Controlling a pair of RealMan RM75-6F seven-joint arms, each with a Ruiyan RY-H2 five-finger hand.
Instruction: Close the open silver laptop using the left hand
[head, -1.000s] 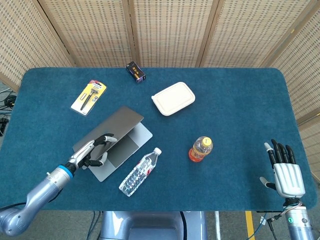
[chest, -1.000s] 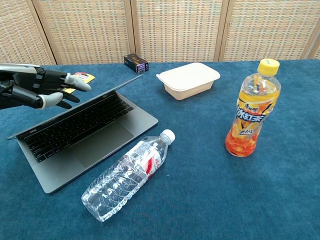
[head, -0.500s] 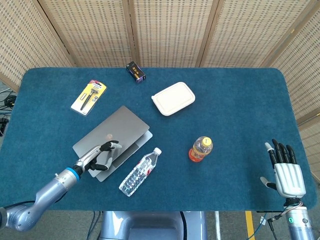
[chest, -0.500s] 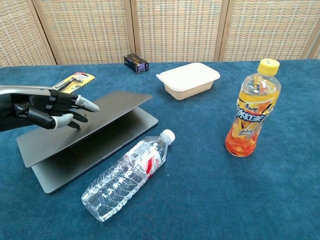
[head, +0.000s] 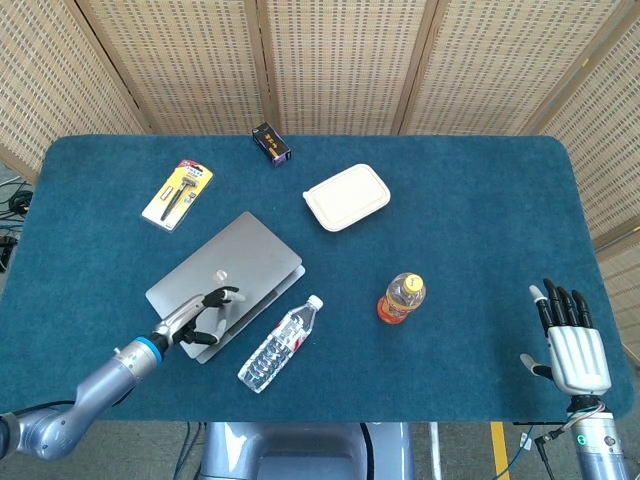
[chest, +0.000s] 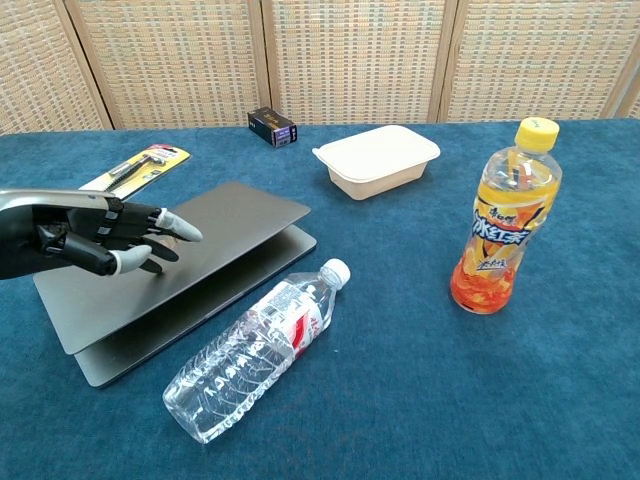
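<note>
I have the left hand (chest: 105, 240) resting on the lid of the silver laptop (head: 226, 279), fingers half curled and grasping nothing, fingertips (chest: 183, 231) over the lid's near-left part. The laptop sits left of centre on the blue table (head: 470, 200), its lid lowered almost onto the base with a thin wedge of gap showing at the right edge in the chest view. I see the hand (head: 200, 316) at the laptop's near corner in the head view, too.

Just right of the laptop, a clear water bottle (chest: 258, 348) lies on its side, cap pointing far-right, close to the base edge. An orange drink bottle (chest: 502, 217) stands upright well to the right. A white lidded food box (head: 346, 197) sits beyond the laptop, a small dark box (head: 271, 143) at the far edge, and a yellow-carded tool pack (head: 178, 194) at far left.

My right hand (head: 571, 337) hovers at the near-right corner, fingers straight and released.
</note>
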